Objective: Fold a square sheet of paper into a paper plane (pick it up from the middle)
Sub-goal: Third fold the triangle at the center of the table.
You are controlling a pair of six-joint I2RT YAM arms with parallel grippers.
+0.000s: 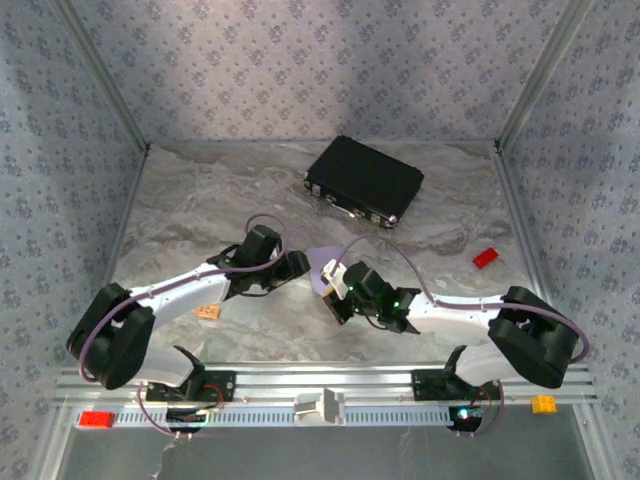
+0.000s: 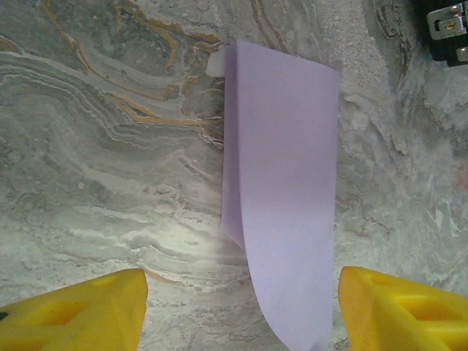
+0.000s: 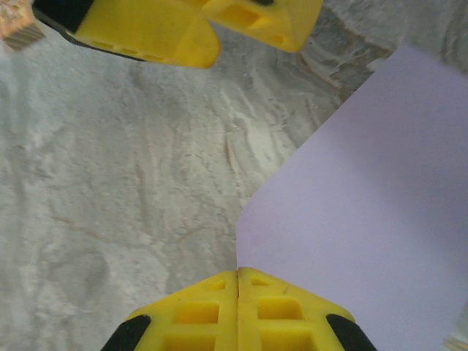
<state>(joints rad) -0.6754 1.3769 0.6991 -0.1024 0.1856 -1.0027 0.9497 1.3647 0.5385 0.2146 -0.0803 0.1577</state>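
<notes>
One lilac sheet (image 2: 285, 183) | one black case (image 1: 365, 182) | left gripper (image 2: 241, 292) — open | right gripper (image 3: 238, 274) — clamped on sheet edge

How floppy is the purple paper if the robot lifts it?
Probably quite floppy: the lilac paper sheet curves away from where the right gripper pinches its edge. It looks thin and likely very light, so a small push could slide it across the table. The folded-over layer may stiffen it slightly.

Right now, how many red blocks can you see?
2. The right red block lies on the table; the left red block sits by the front rail. More may be hidden.
</notes>
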